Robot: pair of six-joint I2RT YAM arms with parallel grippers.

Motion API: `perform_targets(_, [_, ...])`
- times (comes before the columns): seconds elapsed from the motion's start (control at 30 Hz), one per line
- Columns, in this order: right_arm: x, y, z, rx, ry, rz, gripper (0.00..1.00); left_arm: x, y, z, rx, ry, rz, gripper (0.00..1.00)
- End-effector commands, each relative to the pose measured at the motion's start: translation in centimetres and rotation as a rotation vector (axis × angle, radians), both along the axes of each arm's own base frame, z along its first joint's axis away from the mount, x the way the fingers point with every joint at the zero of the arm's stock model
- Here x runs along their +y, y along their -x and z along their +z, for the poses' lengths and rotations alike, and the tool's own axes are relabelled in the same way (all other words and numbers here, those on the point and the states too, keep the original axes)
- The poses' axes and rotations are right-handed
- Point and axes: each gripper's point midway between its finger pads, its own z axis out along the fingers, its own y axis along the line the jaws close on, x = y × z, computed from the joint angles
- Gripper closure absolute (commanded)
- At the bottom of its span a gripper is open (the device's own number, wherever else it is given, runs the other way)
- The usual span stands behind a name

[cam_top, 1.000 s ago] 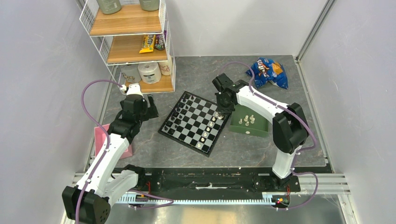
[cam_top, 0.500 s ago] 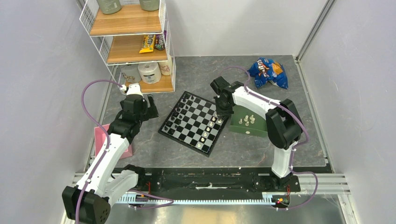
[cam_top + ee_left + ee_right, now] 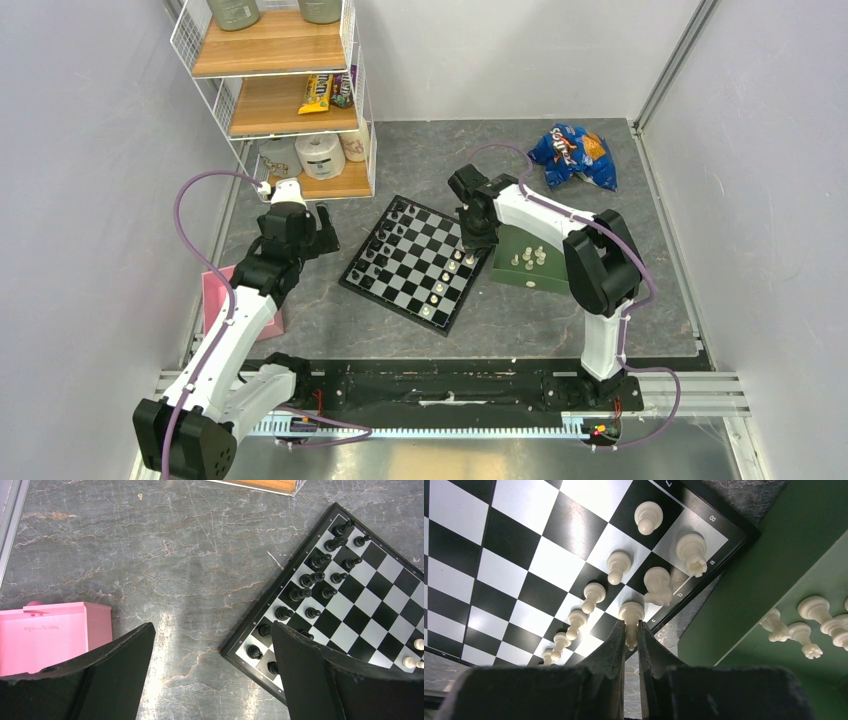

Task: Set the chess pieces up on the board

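Note:
The board (image 3: pixel 415 262) lies angled at the table's middle, black pieces along its left side and cream chess pieces (image 3: pixel 452 272) along its right. In the right wrist view my right gripper (image 3: pixel 631 625) is shut close to a slim cream piece (image 3: pixel 631 612) that stands on the edge row of the board (image 3: pixel 454 510), beside a knight (image 3: pixel 658 585) and a rook (image 3: pixel 691 550). A row of pawns (image 3: pixel 594 592) stands one file in. My left gripper (image 3: pixel 212 627) hangs open over bare table left of the board (image 3: pixel 370 600), holding nothing.
A green tray (image 3: pixel 545 277) right of the board holds several more cream pieces (image 3: pixel 819 610). A pink box (image 3: pixel 215 300) sits at the left. At the back stand a wire shelf (image 3: pixel 280 90) on the left and a blue snack bag (image 3: pixel 572 153) on the right.
My right gripper has come down a little and stands over the board's right edge row near the cream piece. The left arm has not moved.

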Motion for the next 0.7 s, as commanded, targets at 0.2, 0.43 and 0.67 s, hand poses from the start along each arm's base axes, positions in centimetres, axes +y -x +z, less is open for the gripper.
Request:
perform_targets(0.2, [0.4, -0.9, 0.8, -0.027, 0.003, 0.010, 0.70, 0.0, -0.4, 1.0, -0.031, 0.000, -0.008, 0.06])
perform_targets(0.43, [0.4, -1.4, 2.3, -0.056, 0.004, 0.016, 0.61, 0.0, -0.4, 1.0, -0.030, -0.001, -0.008, 0.06])
perform_targets(0.67, [-0.4, -1.9, 6.9, -0.176, -0.015, 0.021, 0.52, -0.2, -0.5, 0.8, -0.017, 0.001, -0.014, 0.06])
